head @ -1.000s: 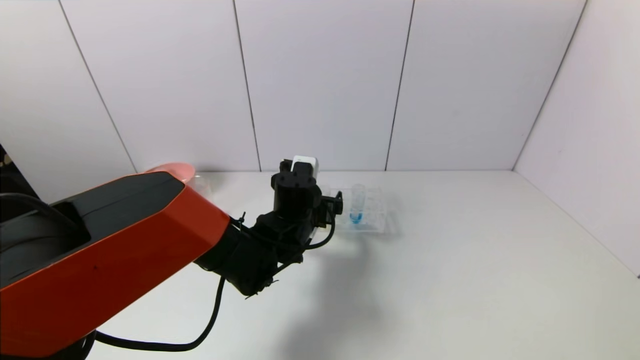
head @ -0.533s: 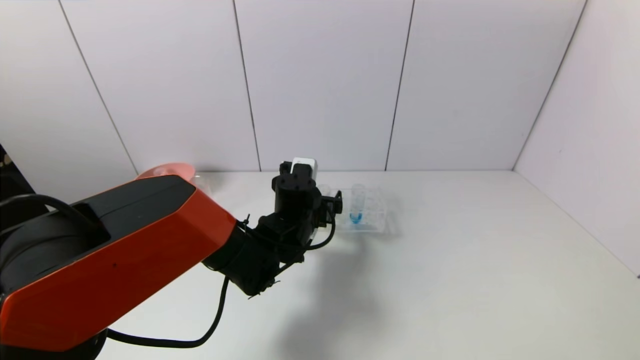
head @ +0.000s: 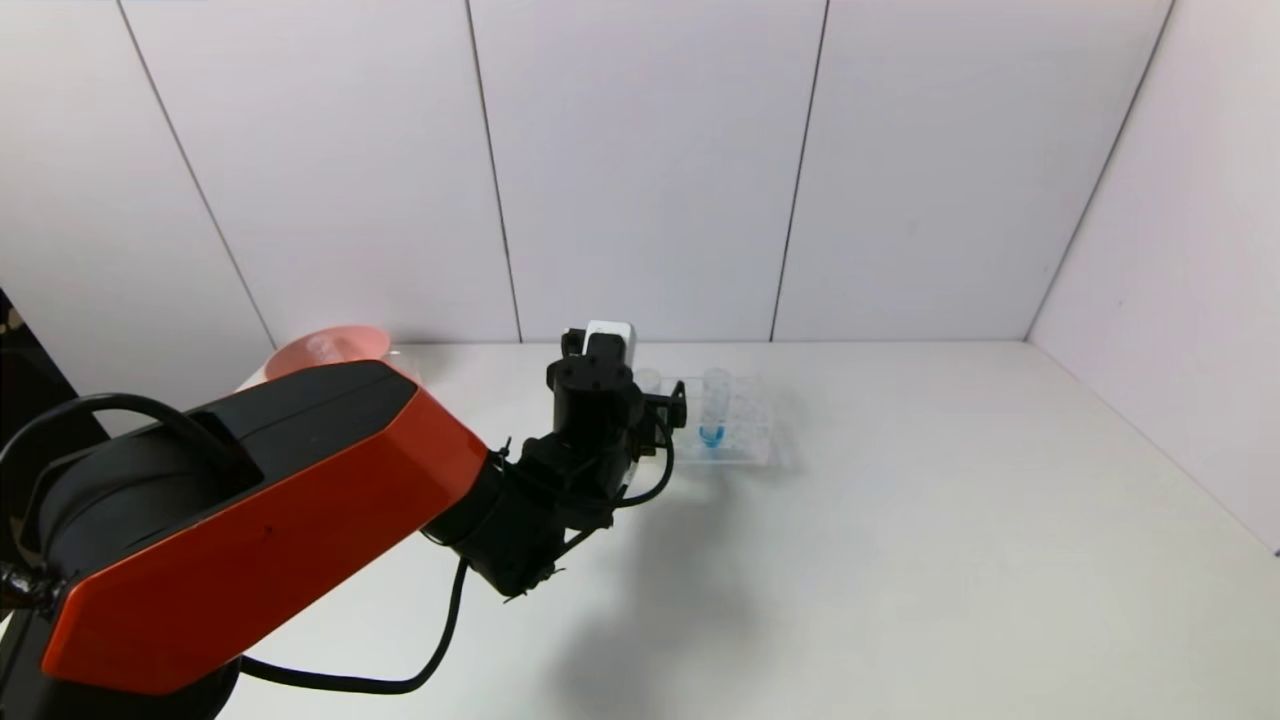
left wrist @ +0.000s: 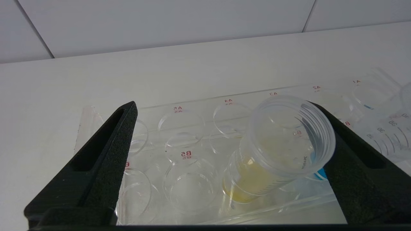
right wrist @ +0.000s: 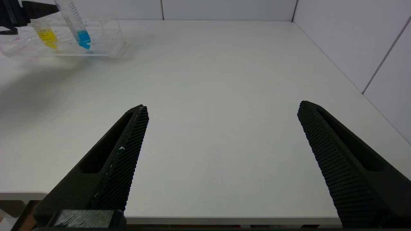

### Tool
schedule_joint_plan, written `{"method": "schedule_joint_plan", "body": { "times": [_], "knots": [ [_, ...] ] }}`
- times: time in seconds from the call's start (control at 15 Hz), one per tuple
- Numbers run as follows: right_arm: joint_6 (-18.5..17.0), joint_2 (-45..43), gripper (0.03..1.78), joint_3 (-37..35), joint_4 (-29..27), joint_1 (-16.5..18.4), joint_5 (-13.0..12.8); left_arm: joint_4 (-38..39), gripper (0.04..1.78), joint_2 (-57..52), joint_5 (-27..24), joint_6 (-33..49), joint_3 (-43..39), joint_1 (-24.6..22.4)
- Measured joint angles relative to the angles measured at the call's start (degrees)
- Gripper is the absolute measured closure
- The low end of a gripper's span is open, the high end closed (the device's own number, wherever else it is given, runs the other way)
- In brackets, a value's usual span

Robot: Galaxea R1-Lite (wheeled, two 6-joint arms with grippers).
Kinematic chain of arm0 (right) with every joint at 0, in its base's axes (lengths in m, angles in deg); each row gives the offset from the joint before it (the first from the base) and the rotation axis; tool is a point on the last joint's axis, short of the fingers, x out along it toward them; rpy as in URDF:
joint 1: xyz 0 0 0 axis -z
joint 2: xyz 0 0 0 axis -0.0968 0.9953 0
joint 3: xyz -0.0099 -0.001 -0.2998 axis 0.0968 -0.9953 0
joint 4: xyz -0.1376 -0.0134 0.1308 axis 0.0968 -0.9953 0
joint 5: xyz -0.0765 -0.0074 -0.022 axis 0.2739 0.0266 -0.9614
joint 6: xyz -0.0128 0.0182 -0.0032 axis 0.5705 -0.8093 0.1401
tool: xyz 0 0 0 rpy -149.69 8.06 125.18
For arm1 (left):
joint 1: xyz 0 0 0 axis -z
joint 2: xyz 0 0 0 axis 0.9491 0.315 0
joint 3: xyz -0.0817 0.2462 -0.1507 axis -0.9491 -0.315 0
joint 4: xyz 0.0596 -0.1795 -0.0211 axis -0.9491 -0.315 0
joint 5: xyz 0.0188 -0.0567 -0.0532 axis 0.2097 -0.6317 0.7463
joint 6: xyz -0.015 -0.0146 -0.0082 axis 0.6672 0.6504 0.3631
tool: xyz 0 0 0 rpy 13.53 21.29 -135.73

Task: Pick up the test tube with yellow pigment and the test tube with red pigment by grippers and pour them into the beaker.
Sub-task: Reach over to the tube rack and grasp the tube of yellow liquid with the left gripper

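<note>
The test tube with yellow pigment (left wrist: 273, 160) stands tilted in the clear rack (left wrist: 192, 179). My left gripper (left wrist: 221, 109) is open around it. One finger touches the tube's rim and the other is well apart. In the head view the left gripper (head: 640, 395) sits at the rack's (head: 745, 440) near-left end. The yellow tube (right wrist: 47, 35) also shows in the right wrist view. My right gripper (right wrist: 221, 107) is open and empty over the table's front edge. The test tube with red pigment is out of view. A clear vessel (head: 398, 360), perhaps the beaker, is mostly hidden behind my left arm.
A blue-liquid tube (head: 713, 410) stands in the rack just right of the yellow one; it also shows in the right wrist view (right wrist: 80, 32). A pink bowl (head: 325, 345) sits at the back left by the wall. White walls close the back and right sides.
My left gripper has barely moved, but the arm's orange upper link has shifted right. The rack and the blue tube have not moved.
</note>
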Motion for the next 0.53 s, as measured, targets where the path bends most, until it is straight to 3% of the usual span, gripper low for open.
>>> {"method": "schedule_joint_plan", "body": {
  "times": [0.33, 0.53],
  "knots": [
    [0.0, 0.0, 0.11, 0.0, 0.0, 0.0, 0.0, 0.06, 0.11, 0.21, -0.06, -0.3, 0.09, 0.0],
    [0.0, 0.0, 0.11, 0.0, 0.0, 0.0, 0.0, -0.35, 0.41, 0.18, -0.11, -0.56, 0.02, 0.0]
  ]
}}
